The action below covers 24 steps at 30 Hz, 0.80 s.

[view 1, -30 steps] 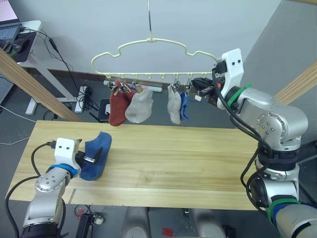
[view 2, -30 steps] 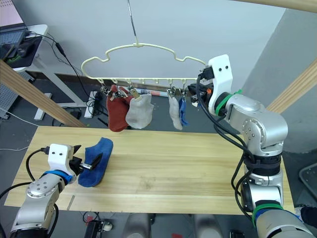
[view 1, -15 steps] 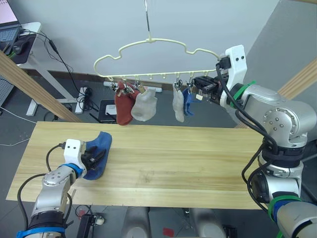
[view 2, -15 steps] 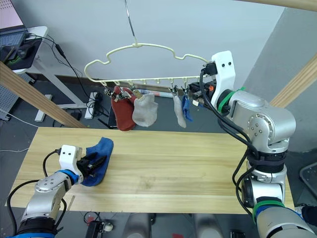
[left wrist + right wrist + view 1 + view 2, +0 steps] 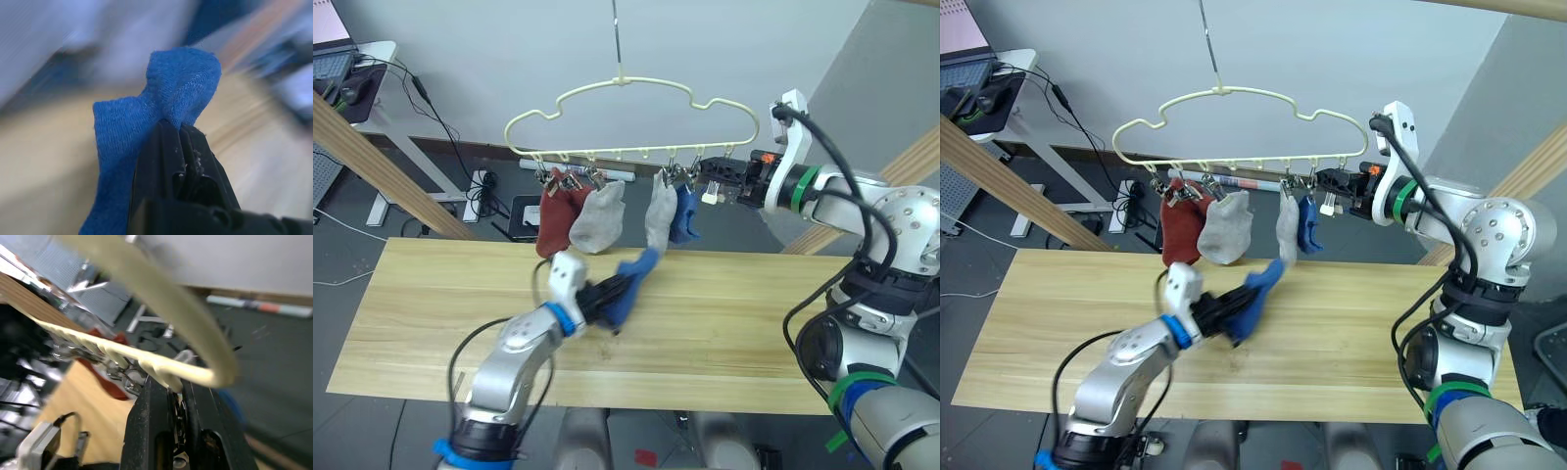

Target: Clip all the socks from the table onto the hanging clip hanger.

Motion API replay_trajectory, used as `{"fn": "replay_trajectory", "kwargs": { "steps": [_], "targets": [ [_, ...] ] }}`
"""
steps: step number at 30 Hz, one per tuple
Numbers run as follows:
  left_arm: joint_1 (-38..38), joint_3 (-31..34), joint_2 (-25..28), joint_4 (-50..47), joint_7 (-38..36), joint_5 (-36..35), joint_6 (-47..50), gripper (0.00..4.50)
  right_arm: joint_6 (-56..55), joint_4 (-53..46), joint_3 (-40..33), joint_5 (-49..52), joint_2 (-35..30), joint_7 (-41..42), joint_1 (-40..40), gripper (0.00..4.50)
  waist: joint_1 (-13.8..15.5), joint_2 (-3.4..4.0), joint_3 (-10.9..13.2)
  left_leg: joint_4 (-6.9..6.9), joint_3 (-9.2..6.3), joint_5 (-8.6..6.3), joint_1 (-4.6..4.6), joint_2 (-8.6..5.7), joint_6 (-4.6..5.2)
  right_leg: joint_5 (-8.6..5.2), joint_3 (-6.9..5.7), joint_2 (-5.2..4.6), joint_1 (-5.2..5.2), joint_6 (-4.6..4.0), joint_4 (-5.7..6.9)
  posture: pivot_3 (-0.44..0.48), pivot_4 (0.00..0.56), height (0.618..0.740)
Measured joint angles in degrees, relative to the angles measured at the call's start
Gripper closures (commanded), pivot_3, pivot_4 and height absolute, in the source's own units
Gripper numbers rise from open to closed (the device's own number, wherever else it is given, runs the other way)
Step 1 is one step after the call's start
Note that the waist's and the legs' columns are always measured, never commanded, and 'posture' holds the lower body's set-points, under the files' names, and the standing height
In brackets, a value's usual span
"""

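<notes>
Carrying a blue sock (image 5: pixel 634 279) above the table (image 5: pixel 754 323), the left claw (image 5: pixel 607 292) is pinched tight on a fold of the knit — the rest of the sock trails up toward 1 o'clock, under the hung row.

Clip hanger (image 5: pixel 631 93): pale yellow, at 12 o'clock over the table. Hanging from it are two rust red socks (image 5: pixel 553 217), two grey socks (image 5: pixel 597 215) and one blue sock (image 5: pixel 684 213).

Right claw (image 5: pixel 717 177): at the hanger's 3 o'clock end, drawn narrow about a metal clip (image 5: pixel 710 192) just under the wire.

Risks, as judged: the grip takes only a small fold, so the sock could slip out on the way up; a swaying hanger could pull the clip from the right claw; the loose end could snag the hung blue sock.
</notes>
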Motion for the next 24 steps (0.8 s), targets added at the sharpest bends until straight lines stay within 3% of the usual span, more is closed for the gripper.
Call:
{"fn": "replay_trajectory", "kwargs": {
  "steps": [7,24],
  "targets": [
    [-5.9,-1.5,-5.0,-1.6,5.2,-0.3,1.3,4.48,0.9,4.9,-8.2,8.7,3.3,-13.2,-2.4,4.50,0.0,-0.01,0.0,0.09,-0.08,-0.03,-0.10,-0.12,0.06,0.04,0.00,-0.03,0.04,0.03,-0.08,-0.087,0.352,0.740],
    [-9.5,-3.8,-5.2,2.3,5.8,4.9,-6.2,4.48,0.9,9.4,-13.0,31.2,4.5,-39.2,-2.7,4.50,-0.1,-0.02,0.0,0.10,-0.17,-0.07,-0.16,-0.23,0.14,0.01,0.01,-0.08,0.12,0.12,-0.16,-0.090,0.339,0.740]
  ]
}}
